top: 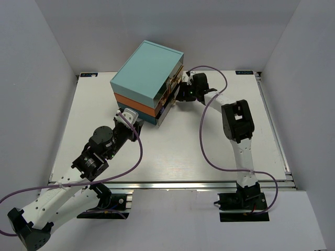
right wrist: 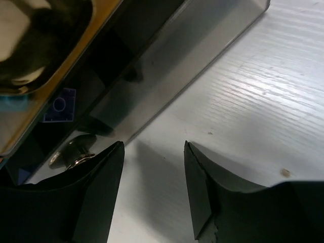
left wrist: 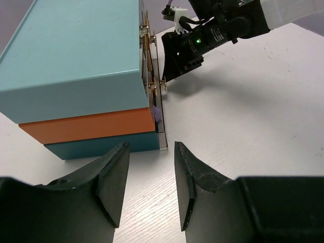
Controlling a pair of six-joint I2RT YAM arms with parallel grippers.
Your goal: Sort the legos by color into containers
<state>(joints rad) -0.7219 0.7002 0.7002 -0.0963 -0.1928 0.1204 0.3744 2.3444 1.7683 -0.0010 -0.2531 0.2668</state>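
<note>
The chest [top: 147, 73] stands at the table's back middle, with light-teal, orange and blue layers [left wrist: 86, 126]. Its drawers face right, and the lowest one is pulled out a little [left wrist: 163, 126]. A lavender lego [left wrist: 158, 114] shows inside it, and also in the right wrist view [right wrist: 59, 105]. A dark blue lego is also in view in the drawer. My right gripper [top: 181, 94] is open at the drawer fronts [right wrist: 154, 188], with a small metal handle [right wrist: 75, 153] just by its left finger. My left gripper [top: 129, 117] is open and empty [left wrist: 151, 186], just short of the chest's near corner.
The right arm's purple cable [top: 209, 151] loops over the table on the right. Grey walls close in both sides and the back. A metal rail [top: 172, 183] runs along the near edge.
</note>
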